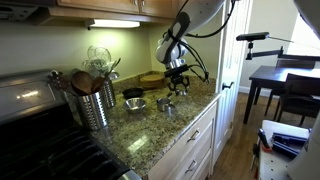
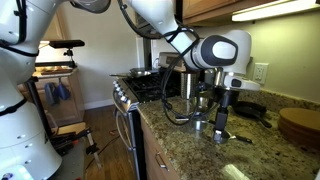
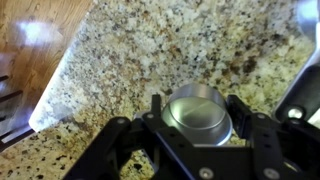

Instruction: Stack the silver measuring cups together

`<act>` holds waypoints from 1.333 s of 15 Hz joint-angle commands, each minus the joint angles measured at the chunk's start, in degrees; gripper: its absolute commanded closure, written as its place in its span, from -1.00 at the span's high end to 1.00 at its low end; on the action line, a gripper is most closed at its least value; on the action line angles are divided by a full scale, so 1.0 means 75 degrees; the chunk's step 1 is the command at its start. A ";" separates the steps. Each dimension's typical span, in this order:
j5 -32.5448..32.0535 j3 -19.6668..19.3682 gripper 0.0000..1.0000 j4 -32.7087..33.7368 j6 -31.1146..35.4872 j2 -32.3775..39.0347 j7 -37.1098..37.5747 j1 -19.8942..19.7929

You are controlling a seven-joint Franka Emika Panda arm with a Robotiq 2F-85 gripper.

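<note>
One silver measuring cup sits inside the claw, jaws at its 3 and 9 o'clock, presumably centred for lifting; we cannot tell if it is clenched.

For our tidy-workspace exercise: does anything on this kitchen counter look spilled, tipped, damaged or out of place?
Nothing stands out. Silver measuring cups sit apart on the granite counter, seemingly upright, not yet stacked. In the wrist view one cup sits inside the pincer. No spill or damage shows.
</note>
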 commanded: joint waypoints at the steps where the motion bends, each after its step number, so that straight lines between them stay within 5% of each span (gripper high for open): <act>1: -0.0195 0.0000 -0.18 -0.0681 -0.0060 -0.0836 0.0054 0.0240; 9: -0.0241 0.0296 -0.18 -0.1149 -0.0039 -0.1450 -0.0026 0.0459; 20: -0.0119 0.0839 -0.18 -0.0841 -0.0008 -0.1093 -0.0121 0.0653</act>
